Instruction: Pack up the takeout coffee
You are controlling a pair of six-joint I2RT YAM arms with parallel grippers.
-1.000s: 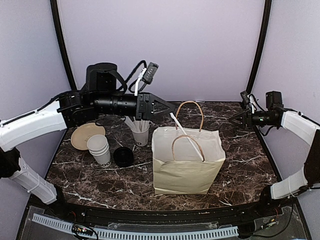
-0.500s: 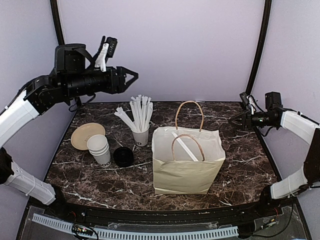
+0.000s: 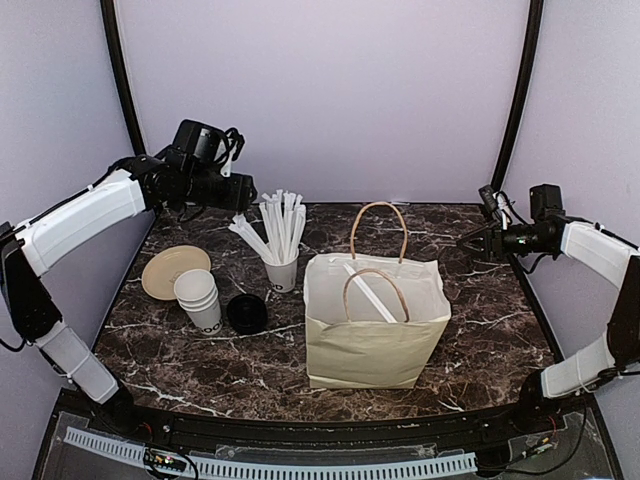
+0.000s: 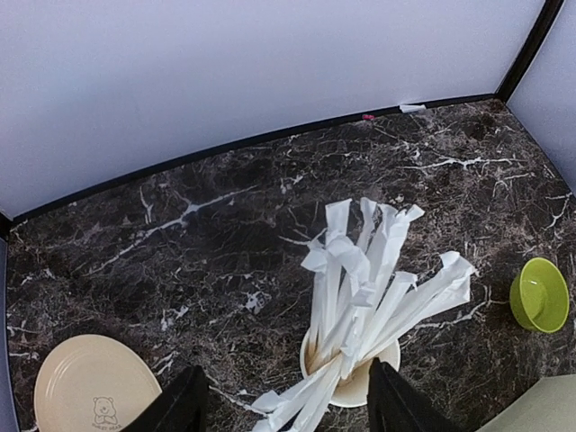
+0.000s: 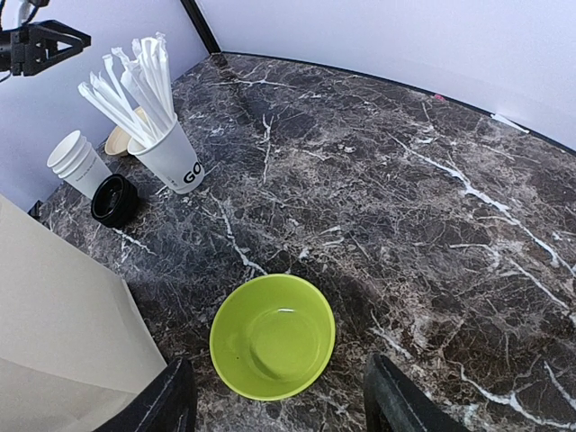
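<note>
Upper left: left gripper (image 3: 250, 190), fingers apart, empty. Right edge: right gripper (image 3: 466, 240), fingers spread, empty. Centre: paper bag (image 3: 372, 350), wrapped straw (image 3: 372, 296) inside. "GO" printed on straw cup (image 5: 175, 157). Bear logo on tan plate (image 4: 85, 387), its lettering unreadable. Cannot place takeout coffee from these views

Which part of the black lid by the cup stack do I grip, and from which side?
Pinch the black lid across its rim, coming straight down from above: it lies flat on the table. Probably straddle its near and far edges, since the stack of cups stands close on its left.
</note>
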